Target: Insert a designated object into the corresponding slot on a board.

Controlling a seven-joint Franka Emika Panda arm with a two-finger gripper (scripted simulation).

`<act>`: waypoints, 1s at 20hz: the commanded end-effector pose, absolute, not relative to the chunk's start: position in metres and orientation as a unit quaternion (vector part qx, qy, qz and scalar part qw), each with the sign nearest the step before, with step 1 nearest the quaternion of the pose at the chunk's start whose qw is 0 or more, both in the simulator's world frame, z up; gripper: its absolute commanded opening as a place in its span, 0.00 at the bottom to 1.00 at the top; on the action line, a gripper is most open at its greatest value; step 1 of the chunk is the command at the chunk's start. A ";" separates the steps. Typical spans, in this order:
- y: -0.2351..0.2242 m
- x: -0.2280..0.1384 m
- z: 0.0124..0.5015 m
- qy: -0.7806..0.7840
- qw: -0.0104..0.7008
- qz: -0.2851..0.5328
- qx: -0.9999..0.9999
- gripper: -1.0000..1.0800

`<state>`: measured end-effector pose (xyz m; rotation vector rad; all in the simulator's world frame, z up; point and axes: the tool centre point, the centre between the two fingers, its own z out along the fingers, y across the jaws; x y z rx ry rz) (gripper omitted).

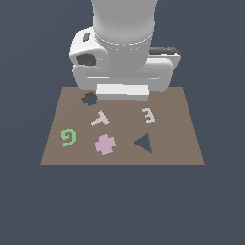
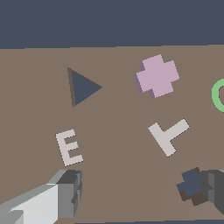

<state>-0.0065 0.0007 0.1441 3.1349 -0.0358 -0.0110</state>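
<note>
The board [image 1: 122,125] lies flat on a dark surface, and the arm's large white body stands over its far edge. The designated object [image 1: 105,144], a pale pink-lilac cross-shaped piece, rests flat on the board in the near half, slightly toward the exterior view's left of centre, untouched by the arm. The slot [image 1: 89,99], a dark cross-shaped cut-out, lies at the far side of the board toward the exterior view's left, just beside the arm's white housing and well apart from the designated object. A white T [image 1: 99,118] lies between the slot and the designated object. A green spiral [image 1: 68,137] lies near the exterior view's left edge of the board, beside the designated object. A dark triangular hole [image 1: 143,142] lies to the exterior view's right of the designated object, and a white E [image 1: 149,115] lies farther back on that side. In the wrist view the gripper [image 2: 140,197] has its two fingers [image 2: 65,194] spread wide with nothing between them; one finger partly overlaps the slot. The gripper is released and holds no object.
</note>
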 end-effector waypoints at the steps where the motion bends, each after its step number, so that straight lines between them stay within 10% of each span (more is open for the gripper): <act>1: 0.001 -0.007 0.144 -0.011 0.003 -0.004 1.000 0.96; 20: -0.032 0.041 0.095 0.076 0.001 -0.002 0.997 0.96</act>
